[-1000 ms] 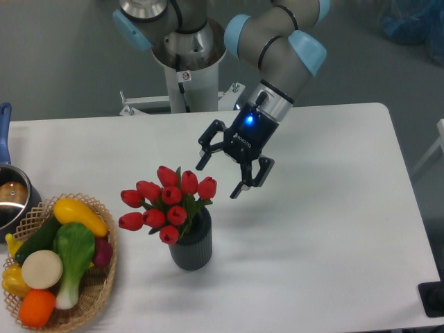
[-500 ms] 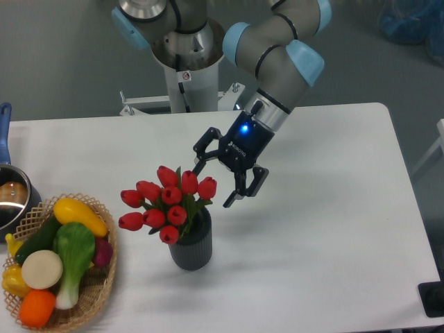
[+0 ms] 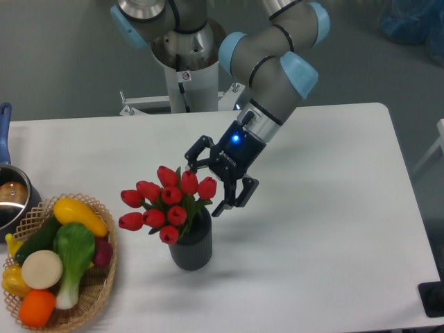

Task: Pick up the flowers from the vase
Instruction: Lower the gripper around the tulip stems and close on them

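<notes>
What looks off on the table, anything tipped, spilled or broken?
Nothing stands out. The vase stands upright with the flowers in it, the basket holds its vegetables, and the open hand hovers beside the blooms.

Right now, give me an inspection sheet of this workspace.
Surface: white table, bare on its right half.
Job's things: red flowers standing in the dark ribbed vase, not yet gripped.
Clutter: wicker basket of vegetables at front left; metal pot with a blue handle at the left edge.
Grippers: gripper open, beside the bunch's upper right, blue light on.
Cables: a dark one hangs by the arm's pedestal behind the table.
Surroundings: grey floor; arm's pedestal behind the table; blue object at top right.
</notes>
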You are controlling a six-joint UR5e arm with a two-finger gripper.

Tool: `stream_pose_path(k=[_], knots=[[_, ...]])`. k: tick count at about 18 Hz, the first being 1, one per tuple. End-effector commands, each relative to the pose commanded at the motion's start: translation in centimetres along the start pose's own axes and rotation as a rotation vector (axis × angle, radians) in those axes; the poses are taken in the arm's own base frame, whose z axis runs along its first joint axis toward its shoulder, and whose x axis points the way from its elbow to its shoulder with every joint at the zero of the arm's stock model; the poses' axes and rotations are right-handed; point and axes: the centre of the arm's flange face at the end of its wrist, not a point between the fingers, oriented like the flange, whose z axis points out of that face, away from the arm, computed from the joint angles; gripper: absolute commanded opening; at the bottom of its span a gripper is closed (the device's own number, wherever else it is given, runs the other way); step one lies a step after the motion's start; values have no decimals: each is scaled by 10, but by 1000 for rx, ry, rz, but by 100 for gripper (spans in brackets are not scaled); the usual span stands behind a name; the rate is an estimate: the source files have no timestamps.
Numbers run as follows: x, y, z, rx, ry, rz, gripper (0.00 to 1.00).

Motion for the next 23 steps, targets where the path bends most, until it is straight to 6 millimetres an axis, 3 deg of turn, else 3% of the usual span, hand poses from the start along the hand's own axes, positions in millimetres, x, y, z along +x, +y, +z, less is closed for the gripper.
stream_pose_path(k=[11, 23], knots=[[6, -12, 13, 61, 34, -3, 100], [5, -13, 22, 147, 67, -21, 100]])
